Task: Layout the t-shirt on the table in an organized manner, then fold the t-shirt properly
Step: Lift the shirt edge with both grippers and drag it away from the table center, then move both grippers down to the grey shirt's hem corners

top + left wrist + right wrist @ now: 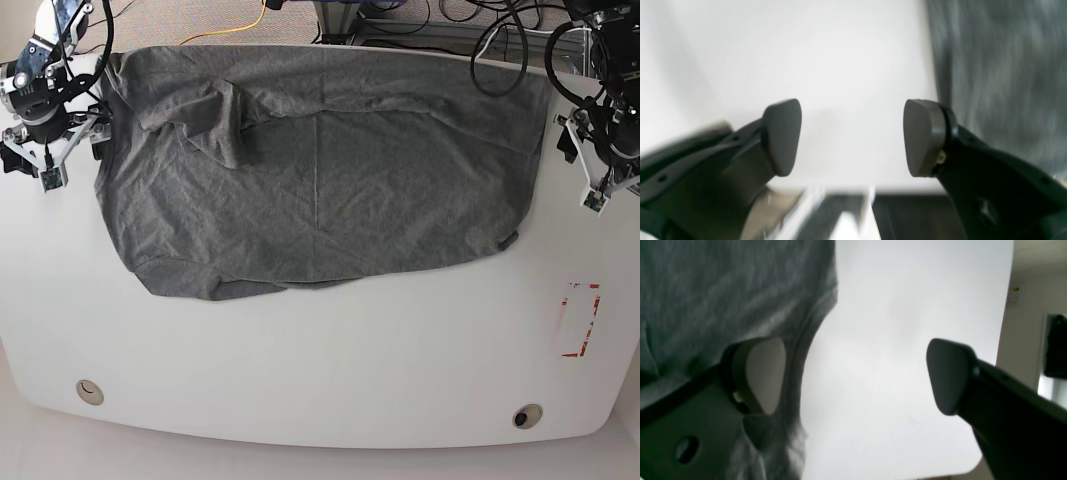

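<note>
T-shirt [320, 180]: heather-grey, spread wide over the far half of the worktop, wrinkled, one part folded over near its far left as the base view shows it; its far edge reaches the worktop's far edge.
Worktop [320, 360]: glossy white, bare across its near half.
Right gripper [853, 376]: jaws wide apart, nothing between them; one pad [765, 375] over the shirt's edge, the other over bare worktop. In the base view it sits just beside the shirt's left end.
Left gripper [851, 136]: jaws wide apart, empty, over bare worktop with grey cloth alongside; contact cannot be told.
Red dashed rectangle [580, 320]: near the worktop's right edge, apart from the shirt.
Round holes [89, 391]: two, along the near edge.
</note>
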